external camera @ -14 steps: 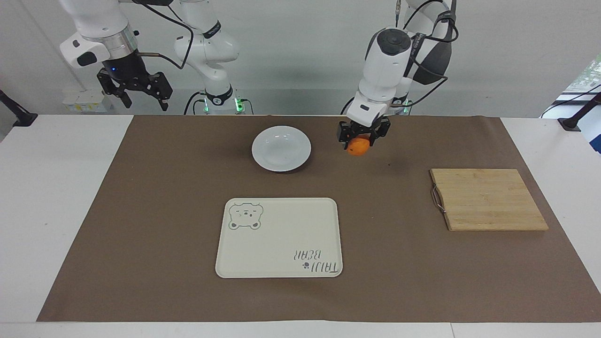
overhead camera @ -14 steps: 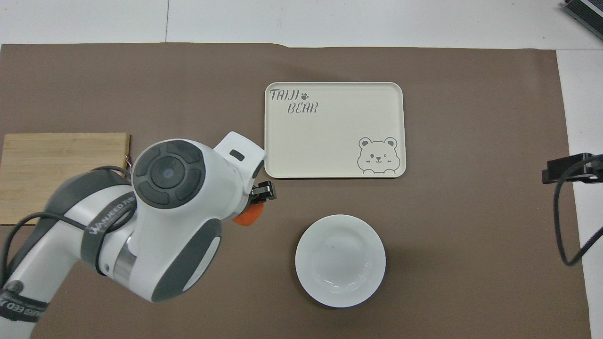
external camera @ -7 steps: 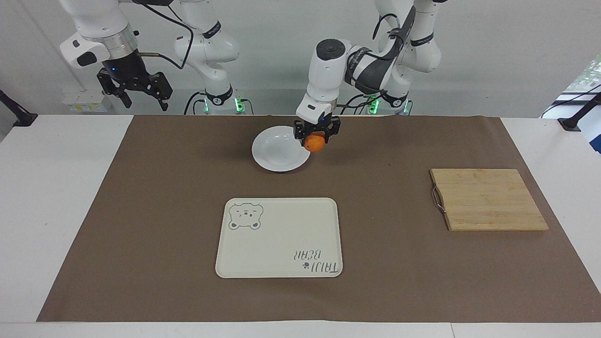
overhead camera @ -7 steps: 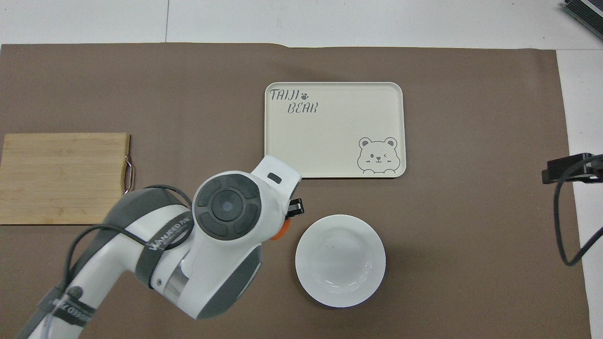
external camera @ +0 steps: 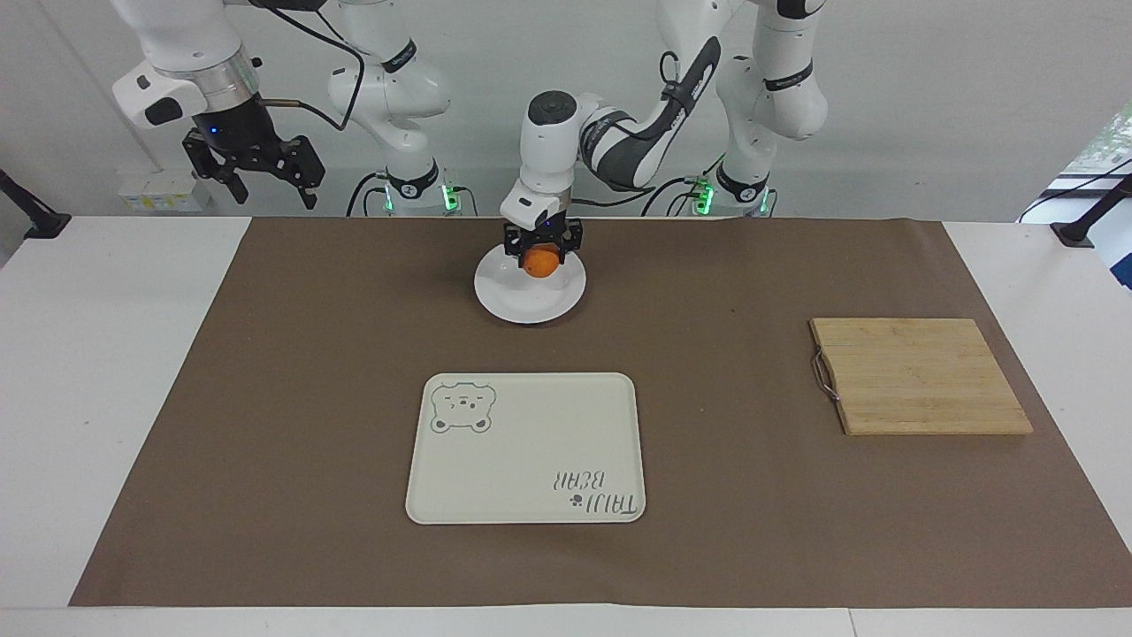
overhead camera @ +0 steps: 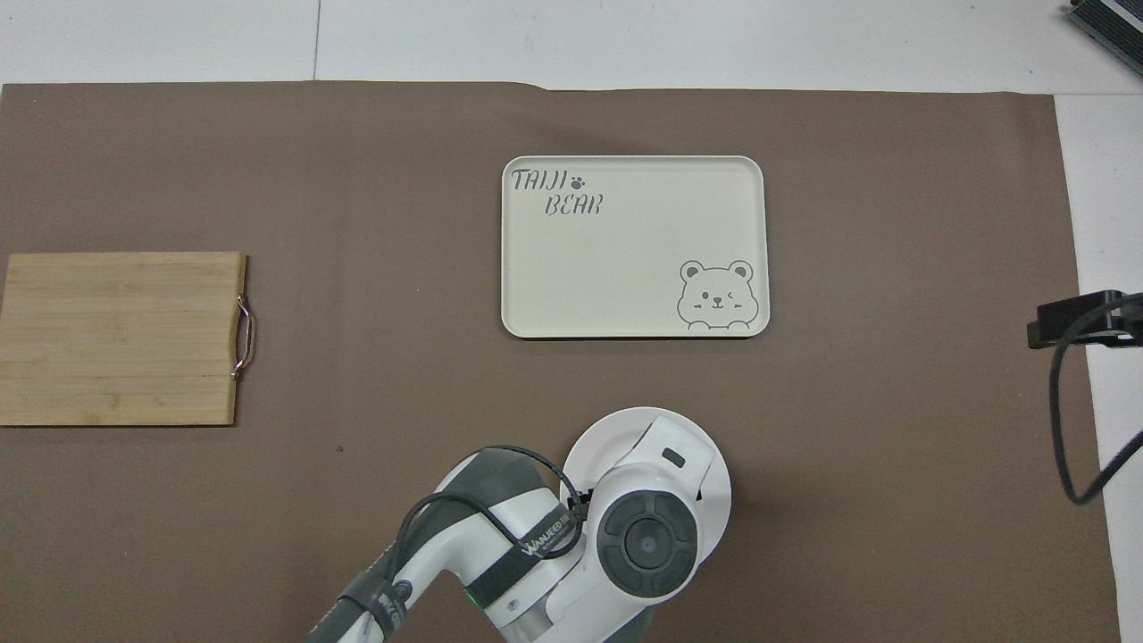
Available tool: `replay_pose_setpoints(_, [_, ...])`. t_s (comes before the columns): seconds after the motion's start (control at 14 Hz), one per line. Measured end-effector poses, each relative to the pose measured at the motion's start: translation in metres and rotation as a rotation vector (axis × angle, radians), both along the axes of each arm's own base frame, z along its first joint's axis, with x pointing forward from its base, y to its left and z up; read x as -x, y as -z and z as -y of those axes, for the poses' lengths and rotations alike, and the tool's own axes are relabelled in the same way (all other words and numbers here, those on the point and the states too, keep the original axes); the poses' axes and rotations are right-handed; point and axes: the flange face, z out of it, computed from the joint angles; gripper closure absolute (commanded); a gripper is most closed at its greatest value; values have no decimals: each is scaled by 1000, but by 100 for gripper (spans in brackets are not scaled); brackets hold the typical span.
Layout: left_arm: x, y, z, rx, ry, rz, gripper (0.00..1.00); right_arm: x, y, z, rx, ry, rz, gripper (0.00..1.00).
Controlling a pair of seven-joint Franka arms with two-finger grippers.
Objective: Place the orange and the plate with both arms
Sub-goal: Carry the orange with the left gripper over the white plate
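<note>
Orange (external camera: 541, 262) in left gripper (external camera: 542, 250) over plate (external camera: 513, 296), right gripper (external camera: 256, 172) raised, waiting

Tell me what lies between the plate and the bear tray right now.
Nothing: in both views only bare brown mat separates the plate from the tray.

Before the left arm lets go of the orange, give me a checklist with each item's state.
1. Left gripper shut on the orange: ok.
2. Orange over the plate, not the bare mat: ok in the facing view; the arm hides it from overhead.
3. Orange low enough to release without rolling: cannot tell; contact with the plate is not visible.
4. Plate bare of other things: ok.
5. Right gripper waiting raised at its own end, away from the plate: ok.
6. Tray bare, ready for the plate: ok.
</note>
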Motion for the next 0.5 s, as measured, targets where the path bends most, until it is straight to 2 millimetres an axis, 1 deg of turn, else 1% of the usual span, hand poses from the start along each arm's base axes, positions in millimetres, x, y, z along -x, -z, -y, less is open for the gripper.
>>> replay_pose_setpoints(0.07, [7, 11, 6, -5, 0, -5, 100, 0, 0, 0, 0, 0, 0, 0])
replay_pose_setpoints(0.14, [13, 22, 12, -4, 1, -6, 89, 0, 0, 0, 0, 0, 0, 0])
replay_pose_setpoints(0.21, [17, 32, 17, -1, 4, -5, 29, 0, 0, 0, 0, 0, 0, 0])
replay_pose_setpoints(0.28, [19, 38, 19, -2, 5, -5, 0, 0, 0, 0, 0, 0, 0, 0])
replay_pose_setpoints(0.43, [15, 36, 17, -2, 4, 2, 0, 0, 0, 0, 0, 0, 0, 0])
replay_pose_setpoints(0.5, [10, 32, 15, -3, -4, 6, 0, 0, 0, 0, 0, 0, 0, 0])
